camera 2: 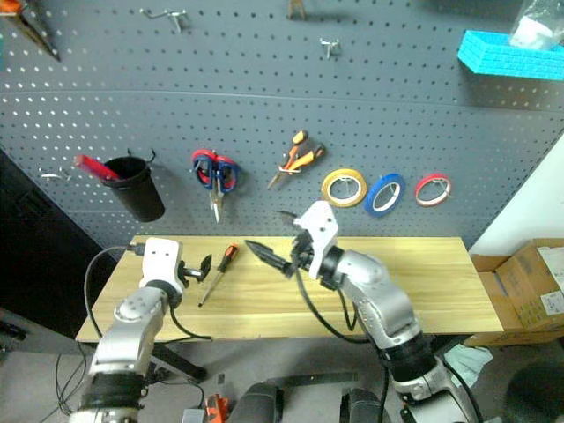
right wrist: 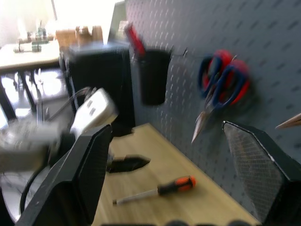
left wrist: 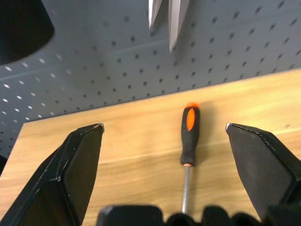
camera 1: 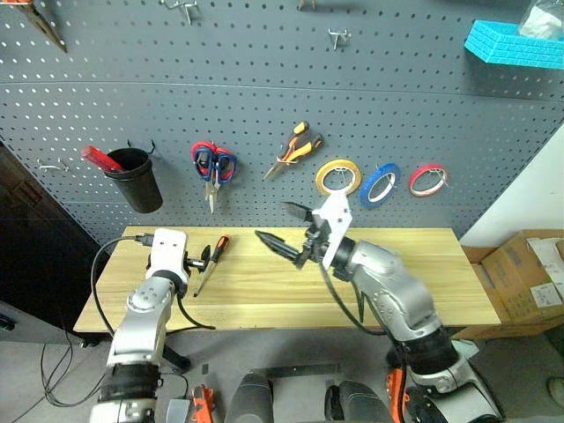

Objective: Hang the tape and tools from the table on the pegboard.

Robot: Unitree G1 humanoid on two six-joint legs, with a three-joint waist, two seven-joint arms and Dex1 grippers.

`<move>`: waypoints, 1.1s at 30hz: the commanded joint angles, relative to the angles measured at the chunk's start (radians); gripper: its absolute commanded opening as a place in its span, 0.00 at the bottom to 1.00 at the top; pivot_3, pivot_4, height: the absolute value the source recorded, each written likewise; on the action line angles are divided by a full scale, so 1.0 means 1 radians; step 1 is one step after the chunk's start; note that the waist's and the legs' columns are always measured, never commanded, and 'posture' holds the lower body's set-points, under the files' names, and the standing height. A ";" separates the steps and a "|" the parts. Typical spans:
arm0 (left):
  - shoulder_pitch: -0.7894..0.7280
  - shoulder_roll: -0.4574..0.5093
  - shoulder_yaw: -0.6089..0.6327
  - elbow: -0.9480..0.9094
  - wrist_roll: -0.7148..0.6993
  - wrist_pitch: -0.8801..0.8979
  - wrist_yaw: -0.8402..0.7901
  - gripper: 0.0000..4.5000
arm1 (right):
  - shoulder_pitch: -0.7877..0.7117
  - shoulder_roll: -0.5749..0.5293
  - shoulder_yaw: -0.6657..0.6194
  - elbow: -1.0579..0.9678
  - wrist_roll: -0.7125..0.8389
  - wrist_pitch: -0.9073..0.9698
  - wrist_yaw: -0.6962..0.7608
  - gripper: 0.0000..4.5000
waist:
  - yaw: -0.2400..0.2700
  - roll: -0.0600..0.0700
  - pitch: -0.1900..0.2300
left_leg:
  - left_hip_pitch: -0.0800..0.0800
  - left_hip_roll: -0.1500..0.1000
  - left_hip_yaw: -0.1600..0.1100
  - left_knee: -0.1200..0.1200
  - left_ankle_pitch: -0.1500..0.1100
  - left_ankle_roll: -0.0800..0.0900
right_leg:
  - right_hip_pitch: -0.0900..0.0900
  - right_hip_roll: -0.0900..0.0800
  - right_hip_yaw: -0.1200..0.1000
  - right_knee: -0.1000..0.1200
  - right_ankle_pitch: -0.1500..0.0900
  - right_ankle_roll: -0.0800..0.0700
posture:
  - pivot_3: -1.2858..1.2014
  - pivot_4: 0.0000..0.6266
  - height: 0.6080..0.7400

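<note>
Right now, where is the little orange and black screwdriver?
The screwdriver lies on the table toward its left side, just ahead of the open left gripper, below the scissors hanging on the pegboard.

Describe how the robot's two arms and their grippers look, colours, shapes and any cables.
Both arms are silver-grey metal with rounded segments and black joint bands. Each ends in a white boxy wrist block. The left gripper and right gripper have two black pointed fingers each. Black cables loop from each wrist.
</note>
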 commanded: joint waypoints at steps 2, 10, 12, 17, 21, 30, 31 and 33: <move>-0.097 0.031 -0.030 0.105 0.012 0.007 -0.057 0.99 | -0.071 0.043 0.037 0.069 -0.067 0.005 -0.018 0.90 | -0.008 0.001 0.032 | -0.002 -0.001 0.000 0.000 0.000 0.000 | -0.001 -0.001 0.000 -0.001 0.000 0.000 | 0.58 0.42 1.00; -0.278 0.034 -0.090 0.385 0.042 -0.072 -0.126 0.99 | -0.116 0.063 0.012 0.065 -0.094 0.074 -0.035 0.90 | -0.017 -0.003 0.108 | -0.014 -0.001 0.000 -0.001 0.000 0.004 | -0.011 0.000 0.000 0.002 -0.001 0.005 | 0.56 0.58 1.00; -0.305 0.034 -0.100 0.428 0.051 -0.096 -0.125 0.99 | -0.100 0.046 0.002 0.030 -0.091 0.103 -0.039 0.90 | -0.028 -0.006 0.124 | -0.023 -0.002 0.000 0.001 0.000 0.004 | -0.022 0.000 0.001 0.009 0.000 0.004 | 0.55 0.63 1.00; -0.373 0.033 -0.100 0.553 0.052 -0.127 -0.137 0.99 | -0.050 -0.006 -0.030 -0.090 -0.078 0.204 -0.053 0.90 | -0.047 -0.005 0.170 | -0.023 -0.002 -0.003 0.001 -0.002 0.006 | -0.023 -0.001 -0.001 0.013 -0.004 0.009 | 0.54 0.67 1.00; -0.397 0.047 -0.099 0.621 0.057 -0.142 -0.143 0.99 | -0.023 -0.037 -0.034 -0.185 -0.069 0.281 -0.055 0.90 | -0.066 -0.004 0.183 | -0.023 -0.002 -0.003 0.001 -0.002 0.005 | -0.023 -0.001 0.000 0.014 -0.006 0.011 | 0.53 0.69 1.00; -0.389 0.059 -0.080 0.636 0.034 -0.065 -0.189 0.74 | -0.008 -0.057 -0.023 -0.234 -0.066 0.314 -0.046 0.90 | -0.089 -0.002 0.201 | -0.021 -0.002 -0.001 0.001 -0.002 0.005 | -0.023 -0.001 0.001 0.015 -0.007 0.012 | 0.53 0.70 1.00; -0.383 0.059 -0.076 0.629 0.030 -0.054 -0.192 0.66 | -0.007 -0.053 -0.024 -0.233 -0.065 0.312 -0.047 0.90 | -0.089 -0.002 0.201 | -0.021 -0.002 -0.001 0.001 -0.002 0.005 | -0.023 -0.001 0.001 0.015 -0.007 0.012 | 0.53 0.70 1.00; -0.368 0.064 -0.074 0.611 0.028 -0.036 -0.195 0.50 | -0.010 -0.048 -0.030 -0.230 -0.064 0.312 -0.052 0.90 | -0.092 -0.002 0.201 | -0.020 -0.002 -0.001 0.001 -0.002 0.005 | -0.023 -0.001 0.001 0.015 -0.007 0.012 | 0.53 0.69 1.00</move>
